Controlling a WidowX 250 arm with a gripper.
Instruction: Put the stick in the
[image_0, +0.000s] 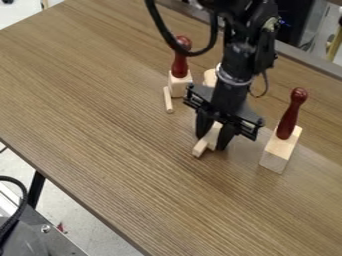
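camera view: fingers (226, 137) clamped on a pale wooden piece (212, 136) over the brown table (120, 120).

Here's the table (100, 105), and we start at the view's upper middle: the left block (178, 89), with the left pin (180, 62) upright on top of it! Right beside that block, on its left side and reaching nearer the camera, lies the rod (168, 101). Across to the right, nearer the camera, it's the right block (279, 151), the right pin (291, 117) standing on its farther part. Between the two blocks comes the gripper (214, 140), low over the table, and there's the short bar (205, 143) between its fingers! Behind the gripper, just right of the left block, sits another piece (210, 76), partly hidden.
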